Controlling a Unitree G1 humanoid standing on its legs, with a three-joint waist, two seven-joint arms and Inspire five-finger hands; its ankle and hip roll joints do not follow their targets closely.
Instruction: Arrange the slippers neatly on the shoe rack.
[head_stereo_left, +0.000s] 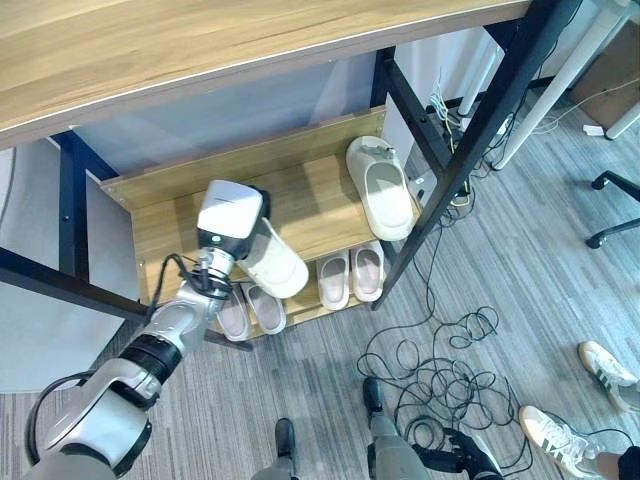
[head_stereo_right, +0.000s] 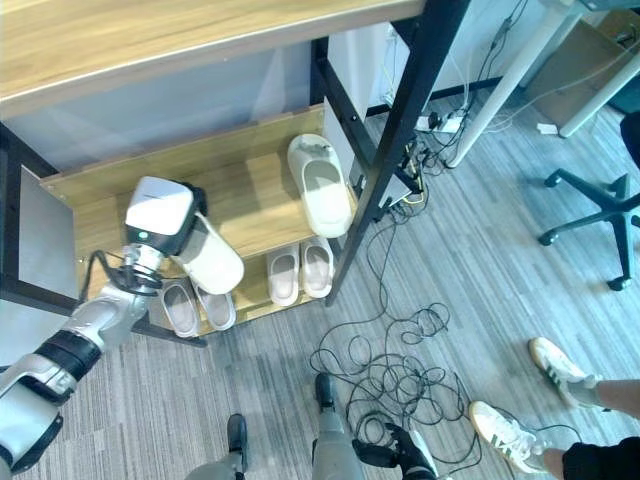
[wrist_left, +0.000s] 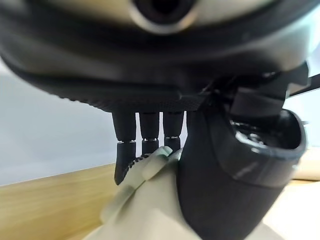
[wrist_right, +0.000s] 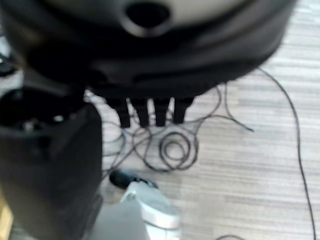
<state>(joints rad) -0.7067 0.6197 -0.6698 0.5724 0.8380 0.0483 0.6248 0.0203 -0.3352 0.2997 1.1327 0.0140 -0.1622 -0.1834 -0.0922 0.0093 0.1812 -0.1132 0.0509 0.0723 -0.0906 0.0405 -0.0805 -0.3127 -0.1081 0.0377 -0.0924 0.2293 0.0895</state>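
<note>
My left hand (head_stereo_left: 254, 196) reaches over the upper shelf of the wooden shoe rack (head_stereo_left: 310, 215). Its fingers (wrist_left: 145, 145) and thumb (wrist_left: 225, 175) are curled round a cream slipper (head_stereo_left: 276, 264), which hangs tilted over the shelf's front edge. In the left wrist view the slipper (wrist_left: 145, 210) sits between the thumb and the fingers. A matching cream slipper (head_stereo_left: 380, 188) lies on the upper shelf's right part, heel toward the front. My right hand (head_stereo_left: 468, 458) hangs low over the floor, and its fingers (wrist_right: 150, 112) hold nothing.
On the lower shelf stand two pairs of pale slippers (head_stereo_left: 350, 275) (head_stereo_left: 252, 310). A wooden tabletop (head_stereo_left: 200, 40) overhangs the rack, and its black frame leg (head_stereo_left: 470, 150) runs beside the rack's right end. Black cables (head_stereo_left: 440, 370) lie tangled on the floor near a person's white shoes (head_stereo_left: 560, 435).
</note>
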